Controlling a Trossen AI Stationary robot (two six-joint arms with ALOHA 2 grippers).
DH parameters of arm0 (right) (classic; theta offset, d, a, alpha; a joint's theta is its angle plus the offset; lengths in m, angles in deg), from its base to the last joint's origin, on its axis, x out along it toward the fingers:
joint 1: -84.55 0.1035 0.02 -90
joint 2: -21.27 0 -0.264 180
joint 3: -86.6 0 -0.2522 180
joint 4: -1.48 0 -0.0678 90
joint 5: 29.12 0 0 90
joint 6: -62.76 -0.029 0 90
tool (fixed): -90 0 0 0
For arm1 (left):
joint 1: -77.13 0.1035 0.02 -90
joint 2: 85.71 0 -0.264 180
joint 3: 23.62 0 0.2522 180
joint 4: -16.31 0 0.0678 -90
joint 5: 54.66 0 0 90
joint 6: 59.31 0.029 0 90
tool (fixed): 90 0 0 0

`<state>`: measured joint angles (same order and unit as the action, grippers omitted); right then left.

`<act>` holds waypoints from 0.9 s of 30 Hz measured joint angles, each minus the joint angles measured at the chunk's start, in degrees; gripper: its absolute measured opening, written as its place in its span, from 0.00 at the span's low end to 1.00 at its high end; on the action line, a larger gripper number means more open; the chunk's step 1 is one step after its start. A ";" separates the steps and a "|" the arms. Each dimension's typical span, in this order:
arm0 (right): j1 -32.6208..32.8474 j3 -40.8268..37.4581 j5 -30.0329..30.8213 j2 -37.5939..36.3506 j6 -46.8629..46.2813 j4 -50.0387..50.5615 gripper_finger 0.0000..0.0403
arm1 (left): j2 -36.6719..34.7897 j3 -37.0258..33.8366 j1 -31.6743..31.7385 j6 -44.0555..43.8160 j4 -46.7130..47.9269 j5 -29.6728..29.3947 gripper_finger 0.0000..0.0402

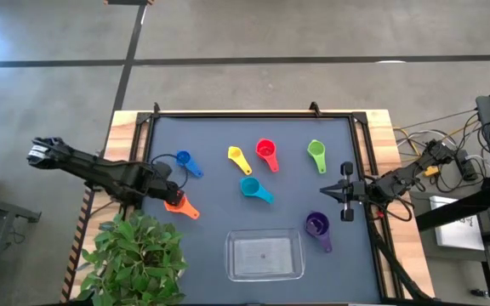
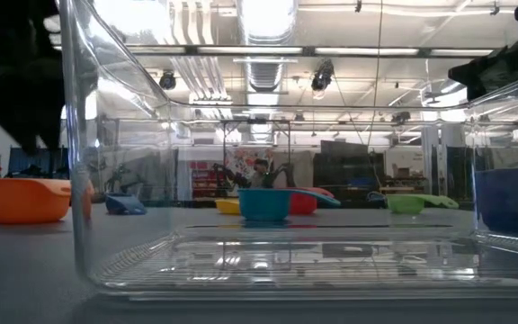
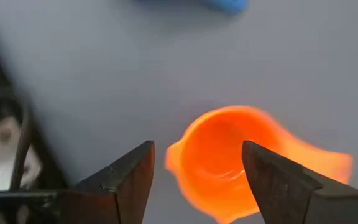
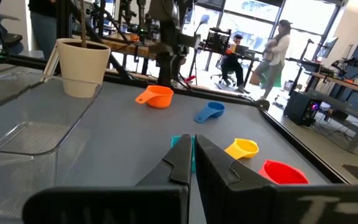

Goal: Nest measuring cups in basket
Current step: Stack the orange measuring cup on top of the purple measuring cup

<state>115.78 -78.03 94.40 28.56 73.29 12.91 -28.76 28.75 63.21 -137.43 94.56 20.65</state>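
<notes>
Seven measuring cups lie apart on the dark mat, bowls up: blue [image 1: 185, 163], yellow [image 1: 238, 157], red [image 1: 267, 153], green [image 1: 316, 153], teal [image 1: 253, 189], orange [image 1: 177, 204] and purple [image 1: 317, 225]. The clear basket [image 1: 265, 255] stands near the front edge and holds no cup. My left gripper [image 3: 197, 149] is open and points down over the orange cup [image 3: 229, 158], a finger on either side of its bowl's rim, touching nothing that I can see. My right gripper [image 4: 191, 146] is shut and holds nothing at the mat's right edge [image 1: 330, 194], beyond the purple cup.
A potted plant [image 1: 134, 255] stands at the front left corner, close to my left arm; its pot shows in the right wrist view [image 4: 82, 65]. A raised frame [image 1: 253, 115] borders the mat. People stand in the room beyond the table.
</notes>
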 joint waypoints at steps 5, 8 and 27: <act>-0.02 0.02 0.02 0.00 0.00 0.04 0.02 | 0.50 -0.77 0.06 -3.76 -1.11 2.15 0.55; -0.02 0.00 0.00 0.00 0.00 0.11 0.02 | 0.78 -0.74 0.01 -6.95 -0.88 3.77 0.54; -0.02 0.02 0.02 0.00 0.00 0.24 0.02 | 8.82 -2.03 0.71 -18.46 -2.27 7.78 0.51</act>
<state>115.76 -78.01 94.42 28.56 73.29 13.15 -19.93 26.72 63.92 -155.89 92.29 28.43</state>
